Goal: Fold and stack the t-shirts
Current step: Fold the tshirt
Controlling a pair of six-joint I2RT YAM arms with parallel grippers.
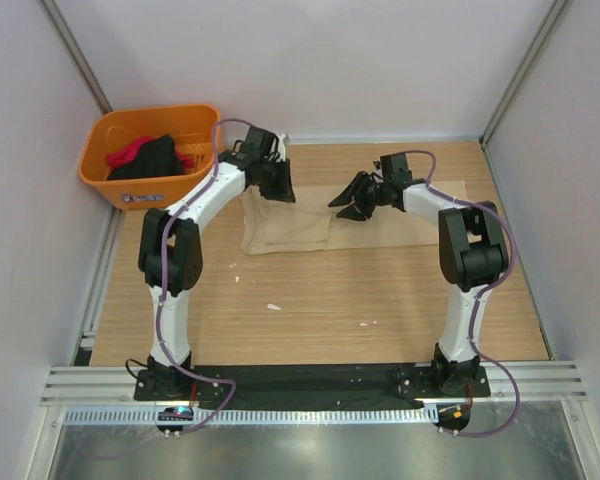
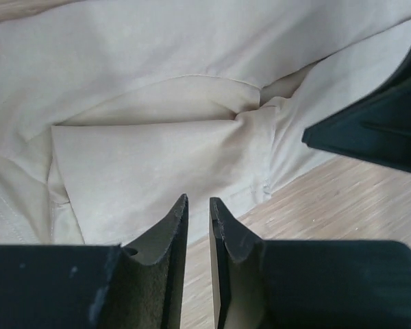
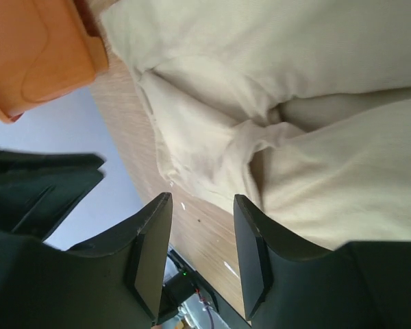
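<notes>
The big brown wooden table (image 1: 310,320) filled most of the top view. A wide beige cloth t-shirt (image 1: 290,235) lay flat on it at the 12 o'clock end, reaching from the middle out toward 2 o'clock. Its 9 o'clock side was doubled over into a thicker bunch. From the left wrist the shirt (image 2: 157,157) showed soft folds and a hem lying on the wood, and from the right wrist the shirt (image 3: 315,62) looked puffy with a crease in the middle.

A round-cornered orange plastic basket (image 1: 130,190) stood just off the table's 10 o'clock corner. A heap of black clothes (image 1: 158,158) with a bit of red cloth (image 1: 130,152) sat inside it.

The white and black left arm (image 1: 170,250) bent up toward 11 o'clock. The white and black right arm (image 1: 470,250) bent up and in toward 12 o'clock.

The left gripper (image 1: 278,185) was over the shirt's 10 o'clock corner. Its fingers (image 2: 171,226) were almost closed, with only a thin slit and nothing in it. The right gripper (image 1: 348,208) was over the middle of the shirt, near the left one but not touching it. Its fingers (image 3: 154,226) had a small open gap and held nothing.

A few tiny white scraps (image 1: 273,306) lay on the bare wood toward 6 o'clock from the shirt
</notes>
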